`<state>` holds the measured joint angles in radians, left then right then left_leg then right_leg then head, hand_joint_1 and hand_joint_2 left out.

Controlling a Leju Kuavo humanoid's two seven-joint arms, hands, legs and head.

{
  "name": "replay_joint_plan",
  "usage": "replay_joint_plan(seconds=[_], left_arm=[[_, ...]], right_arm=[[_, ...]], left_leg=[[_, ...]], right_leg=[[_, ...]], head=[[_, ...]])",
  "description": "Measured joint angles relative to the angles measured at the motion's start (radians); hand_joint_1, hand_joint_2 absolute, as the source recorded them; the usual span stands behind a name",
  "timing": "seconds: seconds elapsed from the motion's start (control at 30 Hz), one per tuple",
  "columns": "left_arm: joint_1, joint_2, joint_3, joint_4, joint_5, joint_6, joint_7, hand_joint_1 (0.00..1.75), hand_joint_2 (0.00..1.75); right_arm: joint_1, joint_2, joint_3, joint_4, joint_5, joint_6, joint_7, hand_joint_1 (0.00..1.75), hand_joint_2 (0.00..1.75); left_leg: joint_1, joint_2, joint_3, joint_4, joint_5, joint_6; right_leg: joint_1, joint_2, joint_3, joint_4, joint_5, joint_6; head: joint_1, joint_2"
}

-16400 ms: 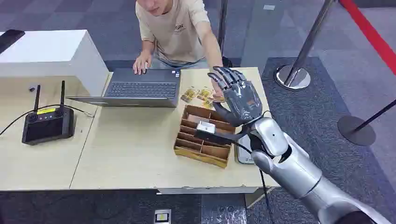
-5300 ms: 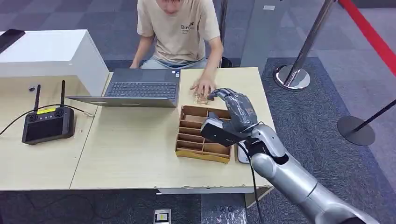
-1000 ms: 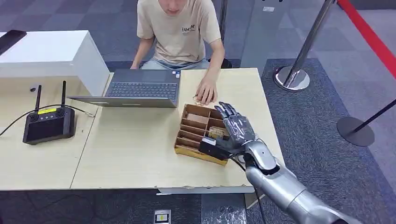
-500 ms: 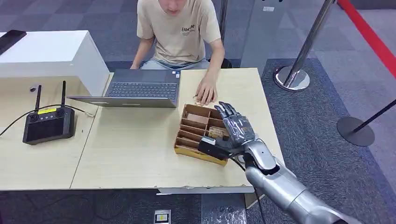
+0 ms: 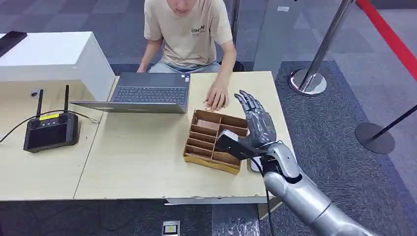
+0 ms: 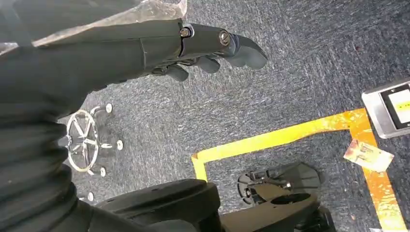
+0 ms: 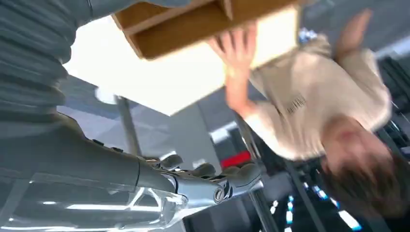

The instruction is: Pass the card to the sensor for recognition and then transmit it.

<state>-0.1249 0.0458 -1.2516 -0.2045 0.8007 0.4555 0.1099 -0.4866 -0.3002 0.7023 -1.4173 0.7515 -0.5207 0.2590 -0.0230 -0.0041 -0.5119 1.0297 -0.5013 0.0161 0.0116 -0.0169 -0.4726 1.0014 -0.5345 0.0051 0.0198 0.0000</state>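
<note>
Your right hand (image 5: pixel 256 124) is raised over the right end of the wooden divided tray (image 5: pixel 212 141), fingers spread and straight, holding nothing. In the tray's far-right compartment, just left of that hand, you can see no card. The person's hand (image 5: pixel 217 98) rests on the table (image 5: pixel 137 162) just beyond the tray, beside the laptop (image 5: pixel 147 92). Your left hand (image 6: pixel 208 48) hangs over the carpet, fingers loosely extended and empty.
</note>
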Motion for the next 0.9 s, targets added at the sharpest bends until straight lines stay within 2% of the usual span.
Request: replay_joint_plan(seconds=[0.5,0.57,0.63,0.67,0.7,0.73,0.8,0.9], left_arm=[[0.001,0.0,0.015,0.0,0.003,0.006,-0.002,0.0,1.75],[0.001,0.0,0.015,0.0,0.003,0.006,-0.002,0.0,1.75],[0.001,0.0,0.016,0.0,0.003,0.006,-0.002,0.0,1.75],[0.001,0.0,0.016,0.0,0.003,0.006,-0.002,0.0,1.75],[0.001,0.0,0.017,0.0,0.003,0.006,-0.002,0.0,1.75],[0.001,0.0,0.018,0.0,0.003,0.006,-0.002,0.0,1.75],[0.001,0.0,0.018,0.0,0.003,0.006,-0.002,0.0,1.75],[0.001,0.0,0.019,0.0,0.006,0.006,0.002,0.0,1.75]], right_arm=[[0.046,-0.024,-0.039,-0.203,0.036,-0.012,0.003,0.03,1.75],[0.052,-0.026,-0.039,-0.216,0.038,0.005,0.01,0.26,1.75],[0.059,-0.028,-0.039,-0.221,0.04,0.015,0.011,0.86,1.75],[0.063,-0.028,-0.039,-0.225,0.042,0.019,0.012,1.03,1.75],[0.066,-0.028,-0.038,-0.226,0.042,0.02,0.012,1.03,1.75],[0.068,-0.028,-0.038,-0.226,0.042,0.021,0.012,1.2,1.75],[0.073,-0.028,-0.037,-0.227,0.042,0.023,0.012,1.4,1.75],[0.078,-0.028,-0.037,-0.227,0.042,0.023,0.012,1.5,1.75]], left_leg=[[0.0,0.0,-0.001,0.0,0.0,0.0],[0.0,0.0,-0.001,0.0,0.0,0.0],[0.0,0.0,-0.001,0.0,0.0,0.0],[0.0,0.0,-0.001,0.0,0.0,0.0],[0.0,0.0,-0.001,0.0,0.0,0.0],[0.0,0.0,-0.001,0.0,0.0,0.0],[0.0,0.0,-0.001,0.0,0.0,0.0],[0.0,0.0,-0.001,0.0,0.0,0.0]], right_leg=[[0.0,0.0,0.0,0.0,0.0,0.0],[0.0,0.0,0.0,0.0,0.0,0.0],[0.0,0.0,0.0,0.0,0.0,0.0],[0.0,0.0,0.0,0.0,0.0,0.0],[0.0,0.0,0.0,0.0,0.0,0.0],[0.0,0.0,0.0,0.0,0.0,0.0],[0.0,0.0,0.0,0.0,0.0,0.0],[0.0,0.0,0.0,0.0,0.0,0.0]], head=[[0.0,0.0],[0.0,0.0],[0.0,0.0],[0.0,0.0],[0.0,0.0],[0.0,0.0],[0.0,0.0],[0.0,0.0]])
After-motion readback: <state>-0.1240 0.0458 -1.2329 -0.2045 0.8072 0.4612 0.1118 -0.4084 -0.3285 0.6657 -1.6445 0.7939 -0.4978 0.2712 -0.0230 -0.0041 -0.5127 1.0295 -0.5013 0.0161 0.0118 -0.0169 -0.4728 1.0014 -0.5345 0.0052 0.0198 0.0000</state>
